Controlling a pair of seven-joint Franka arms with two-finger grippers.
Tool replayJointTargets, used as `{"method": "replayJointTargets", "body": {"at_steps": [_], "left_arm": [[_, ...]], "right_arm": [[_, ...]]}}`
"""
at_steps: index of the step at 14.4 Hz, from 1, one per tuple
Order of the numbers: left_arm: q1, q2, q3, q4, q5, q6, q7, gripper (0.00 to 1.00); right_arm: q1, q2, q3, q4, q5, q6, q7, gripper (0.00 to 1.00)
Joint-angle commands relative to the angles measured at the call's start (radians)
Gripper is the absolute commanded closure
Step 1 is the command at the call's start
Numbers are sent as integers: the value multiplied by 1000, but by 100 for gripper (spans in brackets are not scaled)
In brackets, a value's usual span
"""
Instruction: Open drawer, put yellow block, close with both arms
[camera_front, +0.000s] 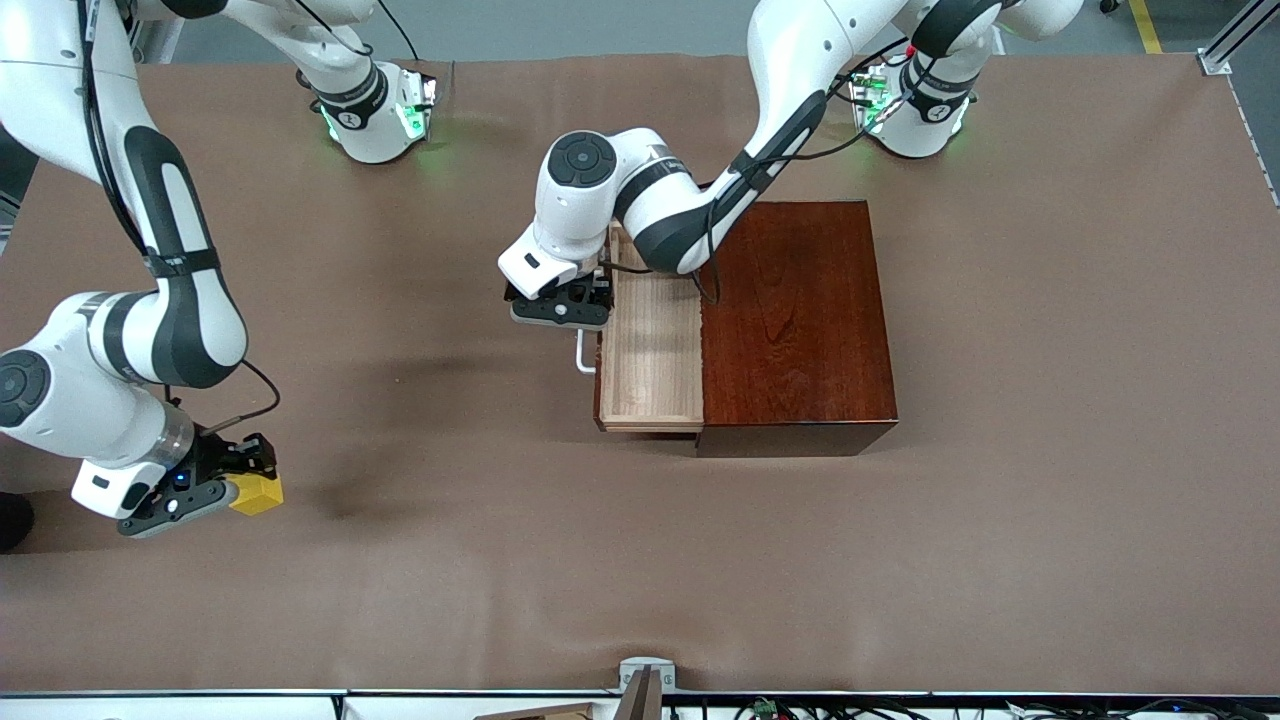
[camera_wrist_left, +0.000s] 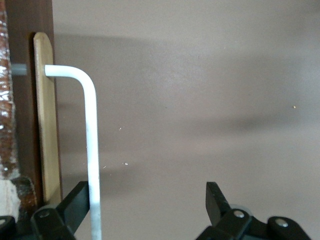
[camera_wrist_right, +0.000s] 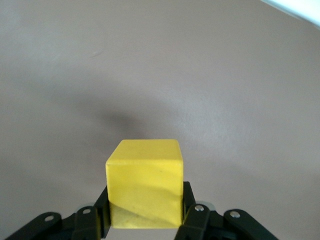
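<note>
We take the glossy mahogany-coloured rectangular wooden box (camera_front: 797, 318) as our landmark. From its face toward the right arm's end of the table, the pale-wood drawer tray (camera_front: 651, 353) stands pulled well out, its inside bare, with its white U-shaped bar handle (camera_front: 583, 354) on the dark front.

We see the left arm reach from its base across the box, and its black two-finger left gripper (camera_front: 560, 305) sits at that handle. In the left wrist view the left gripper (camera_wrist_left: 145, 210) has its fingers spread wide apart; one finger (camera_wrist_left: 75, 205) lies just beside the white bar (camera_wrist_left: 91, 150), while the other stands well clear of it over the brown tablecloth (camera_front: 1050, 400).

The small bright yellow cube-shaped block (camera_front: 256, 492) is well apart from the box, toward the right arm's end of the table. We see it clamped between the fingers of the black right gripper (camera_front: 215, 485); the right wrist view shows the block (camera_wrist_right: 145, 182) pinched on two opposite faces by the right gripper (camera_wrist_right: 145, 215), above the cloth, where a soft shadow lies.
</note>
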Motion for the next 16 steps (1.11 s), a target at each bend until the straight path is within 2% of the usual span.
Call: {"method": "replayJointTargets", "body": {"at_steps": [1,5,8,11,14,16], "left_arm": [[-19,19,-22,36,-79,47,-16,0],[21,-65,-19,59,-79,-114,-25,0],[35,-110,-17,61,-77,-183,-25,0],[75,-215,3,59,-73,-362,-20,0],[158,-343,18,47,-62,-519,18,0],[248,-409,17,27,-63,-637,128,0]], "right_arm": [[1,-11,3,52,2,-79,-128,100],[58,-11,1,150,-47,-157,-288,100],[78,-14,6,193,-58,-270,-303,100],[81,-30,38,230,-50,-361,-346,100],[82,-50,59,226,-49,-386,-430,100],[85,-55,76,226,-47,-412,-443,100]]}}
